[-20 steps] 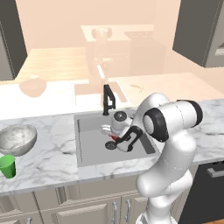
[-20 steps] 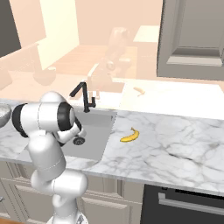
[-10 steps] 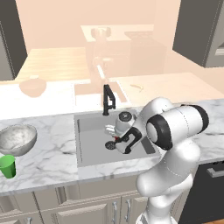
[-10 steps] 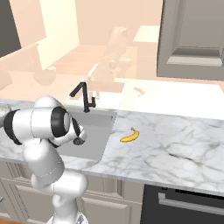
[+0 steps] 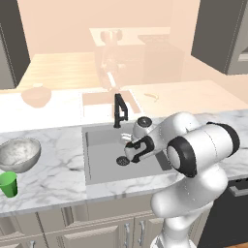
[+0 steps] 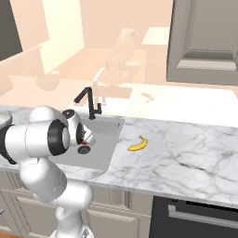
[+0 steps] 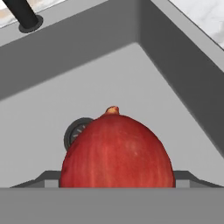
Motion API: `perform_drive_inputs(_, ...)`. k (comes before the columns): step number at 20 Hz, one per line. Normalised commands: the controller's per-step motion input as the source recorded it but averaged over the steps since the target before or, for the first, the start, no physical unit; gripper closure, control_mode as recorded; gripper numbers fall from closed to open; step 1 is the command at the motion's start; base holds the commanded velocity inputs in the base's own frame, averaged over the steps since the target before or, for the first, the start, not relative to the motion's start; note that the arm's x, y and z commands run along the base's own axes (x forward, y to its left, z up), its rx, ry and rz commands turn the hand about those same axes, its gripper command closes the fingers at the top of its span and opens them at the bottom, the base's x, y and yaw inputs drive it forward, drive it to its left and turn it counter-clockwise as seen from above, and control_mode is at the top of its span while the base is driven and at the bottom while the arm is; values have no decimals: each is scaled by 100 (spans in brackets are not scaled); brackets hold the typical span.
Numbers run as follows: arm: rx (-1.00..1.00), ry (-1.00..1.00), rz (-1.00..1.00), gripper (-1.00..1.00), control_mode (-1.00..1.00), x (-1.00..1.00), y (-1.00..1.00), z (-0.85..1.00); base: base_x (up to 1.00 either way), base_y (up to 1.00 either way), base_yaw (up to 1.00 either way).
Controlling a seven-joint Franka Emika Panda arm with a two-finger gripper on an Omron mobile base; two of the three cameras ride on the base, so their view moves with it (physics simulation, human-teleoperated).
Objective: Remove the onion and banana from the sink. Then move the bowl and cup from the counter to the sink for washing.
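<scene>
Well above the floor of the grey sink (image 5: pixel 99 143), just right of the drain (image 5: pixel 123 161), my gripper (image 5: pixel 132 155) is shut on the onion (image 7: pixel 116 148). The glossy red ball fills the whole gap between the fingertips in the hand view, with the drain (image 7: pixel 73 131) behind it. A sliver of red onion (image 6: pixel 83 139) shows at the gripper (image 6: pixel 84 143) in the right base view. The yellow banana (image 6: pixel 138 144) lies on the marble counter (image 6: pixel 186 153) right of the sink (image 6: pixel 104 139). The speckled bowl (image 5: pixel 18 154) and the green cup (image 5: pixel 7 184) stand on the counter (image 5: pixel 58 164) at the far left.
The black faucet (image 5: pixel 118 110) rises at the back rim of the sink, close behind the hand. My own bulky forearm hangs over the sink's right half. Beige cabinets run under the counter, and a dark oven front (image 6: pixel 195 214) sits lower right.
The arm's elbow has swung lower and to the right. The gripper has risen with the onion, its jaws at the same width around the onion.
</scene>
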Motion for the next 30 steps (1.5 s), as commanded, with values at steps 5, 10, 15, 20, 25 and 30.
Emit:
perform_drive_inputs(5, 0, 6, 0, 100, -100, -2, -14, 27, 0, 0, 0)
perform_drive_inputs(10, 0, 5, 0, 100, -100, -5, -15, 20, 0, 0, 0)
perform_drive_inputs(15, 0, 5, 0, 100, -100, -4, -16, 17, 0, 0, 0)
perform_drive_inputs(20, 0, 4, 0, 100, -100, -6, -19, 17, 0, 0, 0)
perform_drive_inputs(25, 0, 3, -1, 100, -100, -6, -22, 13, 0, 0, 0)
perform_drive_inputs(30, 0, 4, -3, 100, -100, -7, -26, 10, 0, 0, 0)
